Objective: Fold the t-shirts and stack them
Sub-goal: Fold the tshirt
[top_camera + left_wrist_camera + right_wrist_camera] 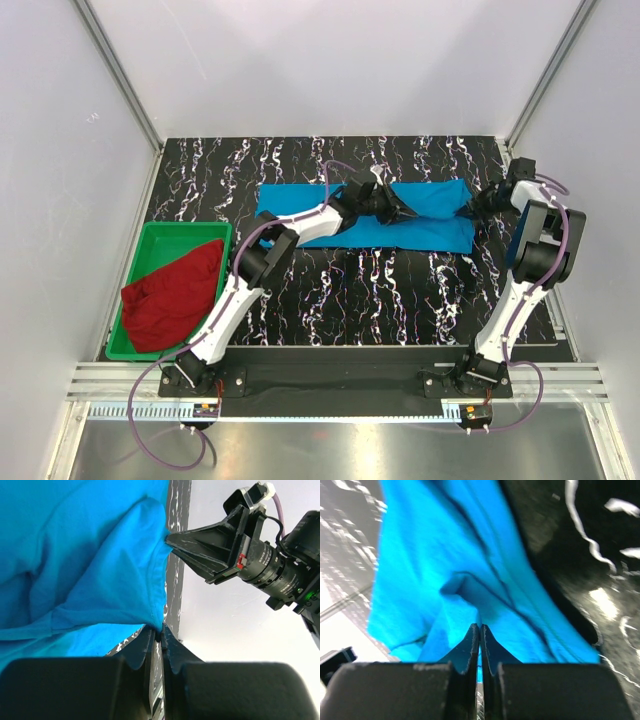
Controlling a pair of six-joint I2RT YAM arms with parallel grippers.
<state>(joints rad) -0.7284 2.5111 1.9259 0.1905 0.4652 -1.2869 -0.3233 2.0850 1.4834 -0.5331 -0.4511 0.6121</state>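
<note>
Lying across the far half of the black, white-veined worktop (400, 300), the sky-blue t-shirt (430, 232) forms a wide band, flat and smooth along its left and near parts and gathered into soft ridges toward its right end, where both arms meet it. The dark red t-shirt (175, 295) sits well apart from it, crumpled in a heap inside the green bin (150, 240) at the worktop's left side. The left fingers (155, 641) are pressed together on the blue cloth's hem, with a peak of fabric drawn up from their tips. The right fingers (475, 640) are likewise closed tight, only a thin seam between them, pinching a raised fold of the same shirt near its right edge. In the left wrist view the two pairs of fingers hold the same edge of the shirt a short stretch apart, and the hem runs between them with creases fanning out from each pinch across the blue cloth.
</note>
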